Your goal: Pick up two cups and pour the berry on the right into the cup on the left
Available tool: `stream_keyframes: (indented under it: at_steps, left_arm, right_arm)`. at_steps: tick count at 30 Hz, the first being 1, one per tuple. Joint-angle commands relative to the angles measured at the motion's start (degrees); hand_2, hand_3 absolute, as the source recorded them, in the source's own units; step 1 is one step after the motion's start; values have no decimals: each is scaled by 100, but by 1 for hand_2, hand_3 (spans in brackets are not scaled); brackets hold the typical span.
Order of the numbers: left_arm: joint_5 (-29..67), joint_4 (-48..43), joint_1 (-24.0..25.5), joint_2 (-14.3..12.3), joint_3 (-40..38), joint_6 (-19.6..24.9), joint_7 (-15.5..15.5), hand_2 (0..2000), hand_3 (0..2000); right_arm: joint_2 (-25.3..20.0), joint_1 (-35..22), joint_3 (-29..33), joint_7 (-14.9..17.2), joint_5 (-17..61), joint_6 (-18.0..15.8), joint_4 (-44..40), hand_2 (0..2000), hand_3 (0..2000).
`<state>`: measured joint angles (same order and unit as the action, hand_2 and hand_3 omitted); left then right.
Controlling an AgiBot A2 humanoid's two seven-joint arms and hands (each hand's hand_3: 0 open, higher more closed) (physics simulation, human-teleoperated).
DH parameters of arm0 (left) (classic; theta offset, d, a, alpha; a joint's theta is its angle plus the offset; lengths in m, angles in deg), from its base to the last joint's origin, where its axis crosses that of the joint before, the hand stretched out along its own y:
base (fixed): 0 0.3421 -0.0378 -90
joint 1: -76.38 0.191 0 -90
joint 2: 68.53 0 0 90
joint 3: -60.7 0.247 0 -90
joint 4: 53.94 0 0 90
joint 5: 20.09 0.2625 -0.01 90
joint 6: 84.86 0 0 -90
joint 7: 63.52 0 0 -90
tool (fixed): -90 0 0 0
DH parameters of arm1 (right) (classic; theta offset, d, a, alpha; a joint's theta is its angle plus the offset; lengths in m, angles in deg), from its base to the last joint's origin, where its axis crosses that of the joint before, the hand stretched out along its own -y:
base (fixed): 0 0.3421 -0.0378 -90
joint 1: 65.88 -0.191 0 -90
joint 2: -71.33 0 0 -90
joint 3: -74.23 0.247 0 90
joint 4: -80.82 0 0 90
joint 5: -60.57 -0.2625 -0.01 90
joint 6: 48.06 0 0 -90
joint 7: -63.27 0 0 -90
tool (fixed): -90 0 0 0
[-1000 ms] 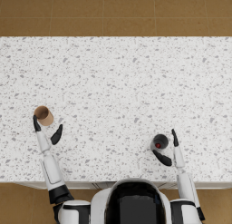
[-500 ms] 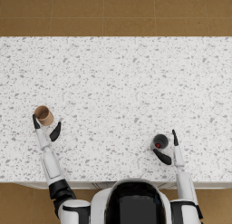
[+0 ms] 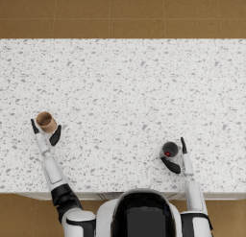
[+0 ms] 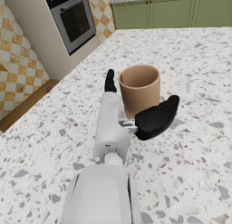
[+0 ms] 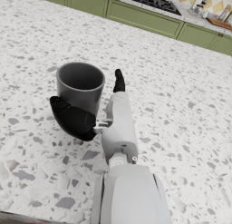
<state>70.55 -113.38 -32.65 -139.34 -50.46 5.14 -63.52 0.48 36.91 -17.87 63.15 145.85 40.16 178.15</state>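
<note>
Grey cup (image 3: 169,149) stood upright on the speckled bench (image 3: 125,87), front right, with a red berry (image 3: 166,154) lying inside at its bottom; berry showed only in head view, hidden by the cup wall in right wrist view (image 5: 80,85). Right hand (image 3: 177,157) sat around the grey cup, fingers spread: thumb (image 5: 72,120) in front of the cup's lower wall, other fingers (image 5: 118,80) straight up just beside its right side. Could not tell if any finger actually touched the cup, no clear grip

Tan cup (image 3: 46,121) stood upright on the bench, front left, well apart from the grey one; looked empty in left wrist view (image 4: 139,89). Left hand (image 3: 45,134) cradled it the same way, fingers apart: thumb (image 4: 156,119) curved at the cup's base, other fingers (image 4: 109,80) pointing up beside the wall. Contact hard to make out there too

Beyond the bench: green cabinets (image 4: 174,11), oven (image 4: 74,20), checkered wall; all cut off at frame edges
</note>
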Motion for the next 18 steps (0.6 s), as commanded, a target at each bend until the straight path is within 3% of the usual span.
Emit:
stream_keyframes:
  at_steps: [1, 13, 18]
  left_arm:
    - [0, 306, -346, 67, 72, 0, 0, 0, 0]
    - [1, 1249, -891, 84, 156, -29, 1, 0, 0]
    - [2, 1564, -1108, 97, 205, -31, 1, 0, 0]
  right_arm:
    - [-28, -88, 49, 0, 0, -7, -83, 0, 0]
    - [-202, -303, -150, -4, -1, -5, -513, 0, 0]
    - [-244, -315, -198, -1, 2, 165, -571, 0, 0]
